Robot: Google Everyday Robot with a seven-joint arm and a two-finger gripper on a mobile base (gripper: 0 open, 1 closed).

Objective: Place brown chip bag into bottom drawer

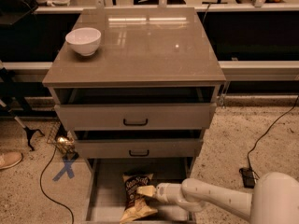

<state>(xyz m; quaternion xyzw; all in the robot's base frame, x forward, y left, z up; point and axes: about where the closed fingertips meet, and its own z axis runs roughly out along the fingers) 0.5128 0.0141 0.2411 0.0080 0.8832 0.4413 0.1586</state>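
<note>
The brown chip bag (136,195) lies in the pulled-out bottom drawer (105,199) of the grey-brown cabinet, its dark face with white lettering up and its pale yellow lower end crumpled near the drawer's front. My gripper (145,191) reaches in from the right on a white arm and sits at the bag's right edge, over the drawer floor. The pale fingertips touch or overlap the bag.
The two upper drawers (135,117) with black handles stand slightly open above the bottom one. A white bowl (84,40) sits on the cabinet top at the back left. Cables, a blue tape cross (65,168) and a shoe (9,160) lie on the floor to the left.
</note>
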